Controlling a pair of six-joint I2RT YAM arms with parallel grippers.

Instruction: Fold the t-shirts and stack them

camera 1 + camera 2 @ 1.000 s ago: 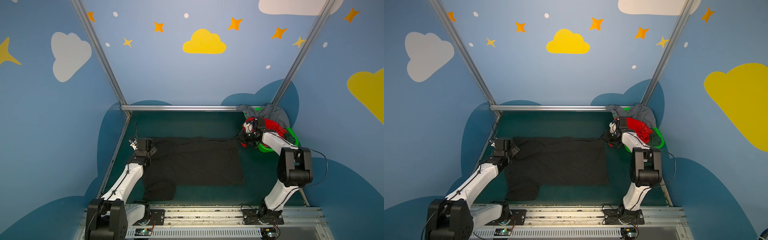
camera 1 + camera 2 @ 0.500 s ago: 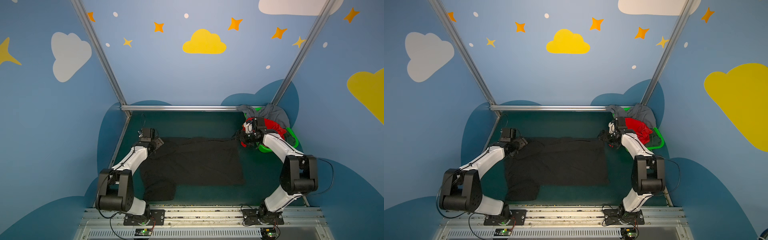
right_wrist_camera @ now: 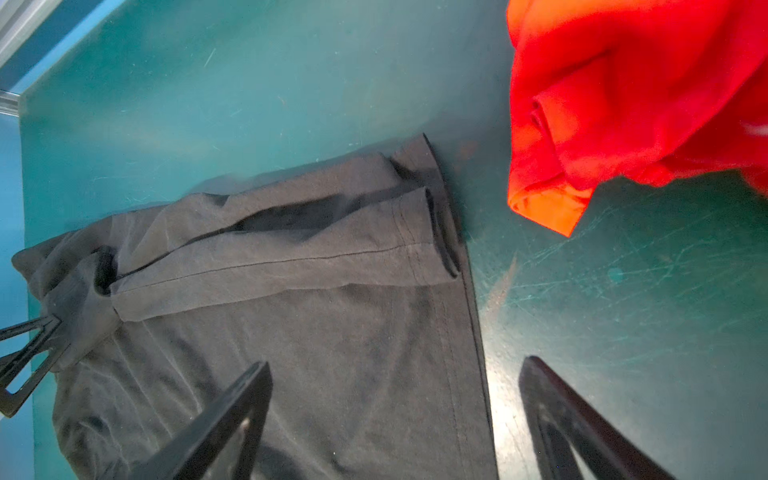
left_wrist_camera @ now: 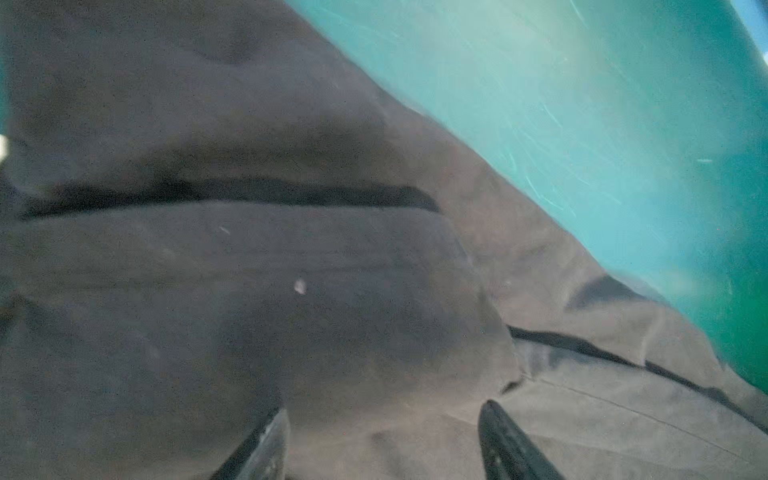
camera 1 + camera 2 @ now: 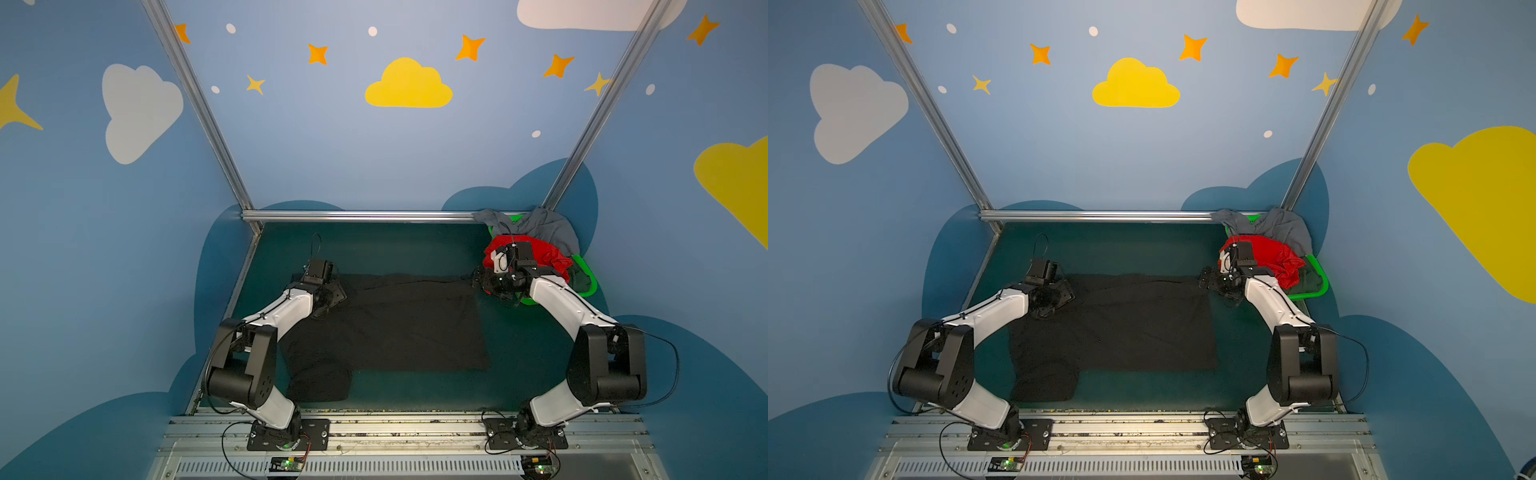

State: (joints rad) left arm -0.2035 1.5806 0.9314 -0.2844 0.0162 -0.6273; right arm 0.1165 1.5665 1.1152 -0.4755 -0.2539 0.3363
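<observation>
Right gripper (image 3: 395, 363) has released the black t-shirt (image 5: 395, 324); jaws wide, empty. Left gripper (image 4: 384, 407) partly open over cloth, no hold visible. Shirt flat on surface (image 5: 374, 249); folding likely next.

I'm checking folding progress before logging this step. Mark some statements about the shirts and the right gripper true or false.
1. The black t-shirt lies spread on the table. True.
2. The red t-shirt is stacked on the black one. False: it sits bunched in the green basket.
3. The right gripper is open, holding nothing. True.
4. The grey t-shirt lies at the table's near edge. False: it hangs over the basket's far side.
</observation>
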